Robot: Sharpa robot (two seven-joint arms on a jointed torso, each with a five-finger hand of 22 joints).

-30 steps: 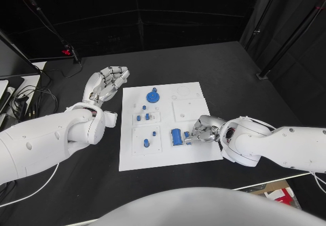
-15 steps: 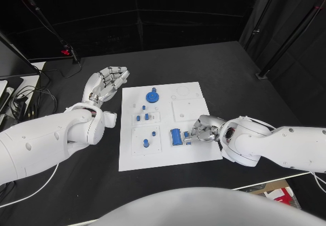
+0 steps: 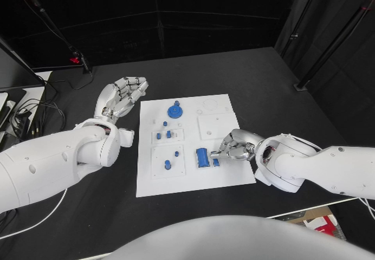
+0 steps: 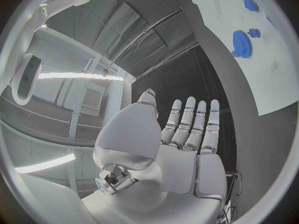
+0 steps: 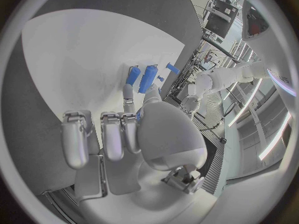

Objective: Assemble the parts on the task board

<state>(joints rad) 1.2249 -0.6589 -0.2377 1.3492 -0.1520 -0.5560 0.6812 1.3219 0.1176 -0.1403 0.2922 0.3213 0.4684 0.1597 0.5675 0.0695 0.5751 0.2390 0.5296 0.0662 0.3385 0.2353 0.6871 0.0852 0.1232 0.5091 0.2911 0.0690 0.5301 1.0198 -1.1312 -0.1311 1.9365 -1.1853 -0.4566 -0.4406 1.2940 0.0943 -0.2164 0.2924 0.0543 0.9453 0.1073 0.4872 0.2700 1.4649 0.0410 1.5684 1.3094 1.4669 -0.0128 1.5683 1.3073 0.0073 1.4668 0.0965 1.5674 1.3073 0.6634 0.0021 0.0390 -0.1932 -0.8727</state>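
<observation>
Black tabletop point(image 3: 258, 81) is carrying the white task board point(image 3: 191, 184); left hand point(image 3: 122, 95) is held open, fingers together, holding nothing; right hand point(image 3: 233, 148) is pinching a small blue part point(image 3: 215, 161) beside the blue cylinder point(image 3: 202, 157).

Tight at the right hand
Right hand point(image 3: 234, 149) crowds two blue parts point(image 3: 206, 157); bare board point(image 3: 215, 125) just beyond it.

The task board point(image 3: 191, 181) lies mid-surface point(image 3: 258, 81). On it, a gear point(image 3: 175, 112) sits far, small parts point(image 3: 166, 134) lie in the middle, and a cylinder point(image 3: 202, 157) lies near, right. The left hand point(image 3: 121, 96) rests left of the board, the right hand point(image 3: 234, 149) beside the cylinder.
</observation>
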